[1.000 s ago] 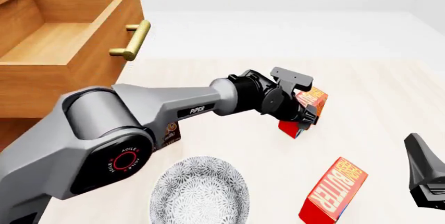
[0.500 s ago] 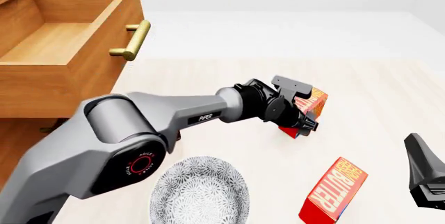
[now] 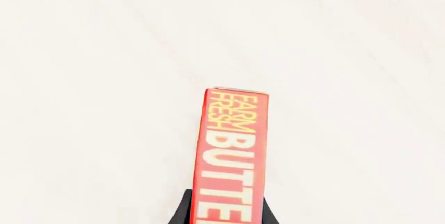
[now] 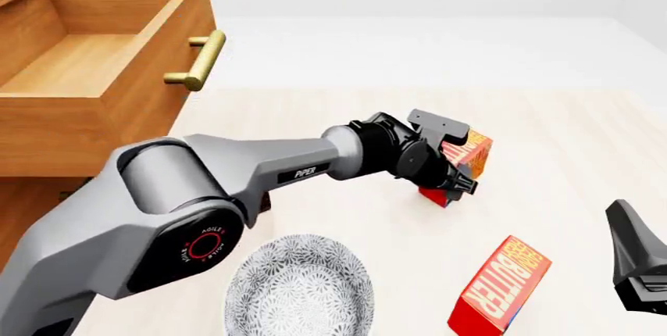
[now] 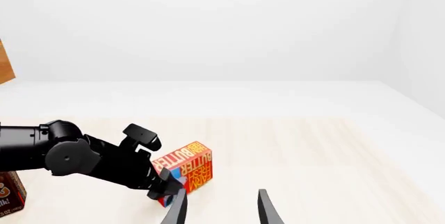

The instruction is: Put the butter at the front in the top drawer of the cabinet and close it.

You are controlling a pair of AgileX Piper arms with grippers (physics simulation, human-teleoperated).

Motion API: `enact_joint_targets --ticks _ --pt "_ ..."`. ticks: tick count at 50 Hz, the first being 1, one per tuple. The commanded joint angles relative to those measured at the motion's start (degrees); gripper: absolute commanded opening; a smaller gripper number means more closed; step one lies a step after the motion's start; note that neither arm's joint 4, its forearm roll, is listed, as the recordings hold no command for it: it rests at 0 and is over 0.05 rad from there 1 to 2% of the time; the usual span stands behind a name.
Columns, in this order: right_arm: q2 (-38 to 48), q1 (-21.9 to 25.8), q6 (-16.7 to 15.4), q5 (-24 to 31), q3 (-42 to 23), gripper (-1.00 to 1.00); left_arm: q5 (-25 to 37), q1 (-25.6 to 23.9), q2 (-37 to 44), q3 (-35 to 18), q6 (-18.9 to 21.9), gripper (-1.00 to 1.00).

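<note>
My left gripper [image 4: 457,170] is shut on a red and orange butter box [image 4: 469,152] out on the table, the farther of two alike boxes. In the left wrist view this box [image 3: 233,151] fills the gap between the black fingers [image 3: 182,212]. It is tilted; I cannot tell whether it touches the table. The second butter box [image 4: 501,285] stands nearer me, at the front right. The top drawer [image 4: 105,66] of the wooden cabinet [image 4: 31,187] is pulled open at the far left, with its brass handle [image 4: 198,58] facing the table. My right gripper [image 5: 221,211] is open and empty.
A patterned grey plate [image 4: 300,289] lies at the front, under the left arm. A brown chocolate pudding box [image 5: 8,195] stands near the cabinet. The right gripper [image 4: 638,266] sits at the front right edge, beside the nearer butter box.
The left arm's elbow has shifted while its gripper stayed shut on the far butter box, sinking slightly. The right arm and the nearer box have not moved.
</note>
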Motion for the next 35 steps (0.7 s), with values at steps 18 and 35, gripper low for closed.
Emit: enact_joint_targets --ticks 18,35 --pt "-0.12 0.01 -0.06 0.11 -0.02 1.0 -2.17 0.37 -15.53 11.58 2.47 -1.0" --pt "-0.12 0.01 -0.06 0.11 -0.02 1.0 2.31 0.46 -28.3 18.71 2.16 -1.0"
